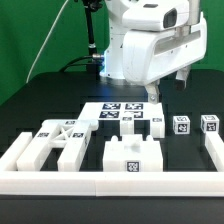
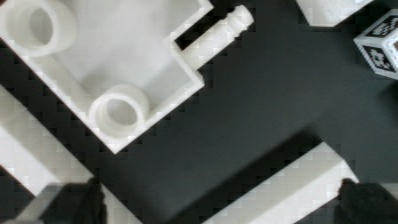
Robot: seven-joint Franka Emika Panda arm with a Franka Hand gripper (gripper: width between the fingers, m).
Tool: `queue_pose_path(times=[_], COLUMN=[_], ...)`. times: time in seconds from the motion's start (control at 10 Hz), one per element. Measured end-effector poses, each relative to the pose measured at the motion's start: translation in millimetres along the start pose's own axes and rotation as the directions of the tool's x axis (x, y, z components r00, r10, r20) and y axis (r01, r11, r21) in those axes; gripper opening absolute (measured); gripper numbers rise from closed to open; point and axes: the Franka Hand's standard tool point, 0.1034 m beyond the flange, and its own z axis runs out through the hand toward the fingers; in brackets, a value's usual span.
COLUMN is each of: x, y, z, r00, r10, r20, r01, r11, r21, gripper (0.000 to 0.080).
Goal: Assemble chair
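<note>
Gripper (image 1: pixel 168 88) released, nothing held, hovering, apparently, over bare table. Rigid, light, slick plastic — grasp across opposite straight edges, squarely.

You have one white cross-braced plastic piece (image 1: pixel 62 135) on the exterior view's left and one thick white tagged plastic slab (image 1: pixel 133 158) near the middle. On the right are two small white tagged blocks, a first block (image 1: pixel 181 125) and a second block (image 1: pixel 209 124). Farther back lies one marker board (image 1: pixel 120 112), and nearest runs one low white border rail (image 1: pixel 110 186).
</note>
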Motion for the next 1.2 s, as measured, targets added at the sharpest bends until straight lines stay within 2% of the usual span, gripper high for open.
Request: queue_pose_path(times=[0.6, 0.7, 0.9, 1.0, 1.2], x=[-0.1, 0.3, -2.7, -13.3, -34.5], y=[0.5, 6.6, 22.0, 33.3, 67.8], z=[0.1, -1.7, 6.0, 15.1, 27.6], r00=[1.000, 0.998, 0.956, 0.908, 0.835], r10=[0.028, 0.051, 0.280, 0.409, 0.541], r20=[-0.002, -0.028, -0.086, -0.092, -0.106], r01=[-0.028, -0.052, -0.285, -0.413, -0.542], r11=[1.000, 0.998, 0.957, 0.910, 0.840], r21=[-0.001, -0.028, -0.054, -0.028, 0.015], gripper=[0.0650, 0.0650, 0.0650, 0.0650, 0.0650])
